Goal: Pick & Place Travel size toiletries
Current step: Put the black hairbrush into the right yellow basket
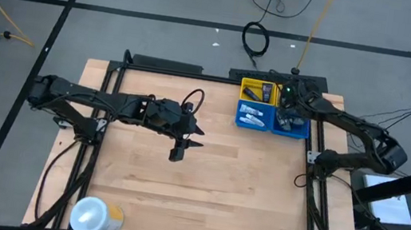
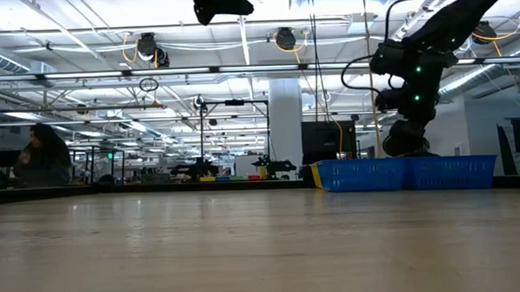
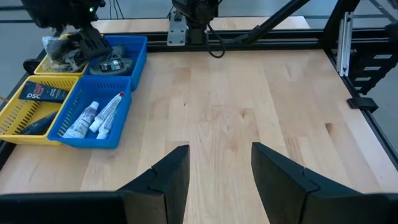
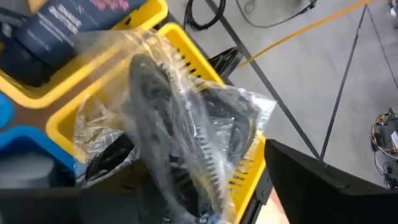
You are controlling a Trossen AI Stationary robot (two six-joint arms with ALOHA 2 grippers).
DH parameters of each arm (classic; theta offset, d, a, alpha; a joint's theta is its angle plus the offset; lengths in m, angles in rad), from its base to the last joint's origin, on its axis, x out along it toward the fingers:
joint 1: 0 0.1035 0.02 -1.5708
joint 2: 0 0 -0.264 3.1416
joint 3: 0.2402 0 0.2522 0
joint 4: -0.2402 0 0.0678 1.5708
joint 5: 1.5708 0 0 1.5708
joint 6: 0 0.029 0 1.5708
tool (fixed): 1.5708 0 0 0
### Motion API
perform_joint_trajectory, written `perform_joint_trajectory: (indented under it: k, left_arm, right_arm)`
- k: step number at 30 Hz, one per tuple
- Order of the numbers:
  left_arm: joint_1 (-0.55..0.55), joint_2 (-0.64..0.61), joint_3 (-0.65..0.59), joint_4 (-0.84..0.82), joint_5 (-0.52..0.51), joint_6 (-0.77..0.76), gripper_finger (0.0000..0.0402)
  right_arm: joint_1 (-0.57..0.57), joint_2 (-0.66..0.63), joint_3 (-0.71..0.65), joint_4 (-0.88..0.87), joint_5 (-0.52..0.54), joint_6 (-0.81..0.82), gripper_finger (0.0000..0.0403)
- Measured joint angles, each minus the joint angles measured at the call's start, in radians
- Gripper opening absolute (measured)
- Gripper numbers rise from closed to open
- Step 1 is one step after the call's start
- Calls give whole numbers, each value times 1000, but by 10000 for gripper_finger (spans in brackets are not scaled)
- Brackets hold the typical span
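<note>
Right gripper (image 1: 286,102): over yellow basket (image 4: 74,127), fingers spread, clear bagged dark item (image 4: 186,137) between them; whether gripped, cannot tell.
Left gripper (image 3: 217,171): parted, empty, above table (image 1: 204,179).
Blue basket (image 3: 93,134): holds white tubes (image 3: 93,115).

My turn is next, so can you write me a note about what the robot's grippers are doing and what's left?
Left gripper: open, empty, over the bare middle of the table.
Right gripper: over the bins, at a clear-bagged dark item on the yellow bin; whether it grips is unclear.
Done: white tubes in the blue bin, dark tube in yellow.
Left: no toiletries visible on the table.
</note>
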Motion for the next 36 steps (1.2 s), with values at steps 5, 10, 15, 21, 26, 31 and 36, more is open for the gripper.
perform_joint_trajectory:
  k: [5,10,15,21,26,31,36]
  left_arm:
    - [0,0,0,0,0,-2,170]
    - [0,0,0,0,0,-2,170]
    - [0,0,0,0,0,-2,170]
    - [0,0,0,1,0,-10,170]
    - [0,0,0,1,0,-13,170]
    - [0,0,0,1,0,-13,170]
    - [0,0,0,1,0,-6,170]
  right_arm:
    - [21,-87,0,-25,-3,22,258]
    - [20,-148,1,-86,-3,39,257]
    - [-2,-144,1,-114,-4,76,249]
    - [6,-144,1,-143,-5,98,247]
    - [27,-143,0,-188,-5,117,247]
    - [26,-143,0,-182,0,117,247]
    - [27,-164,0,-184,-1,114,247]
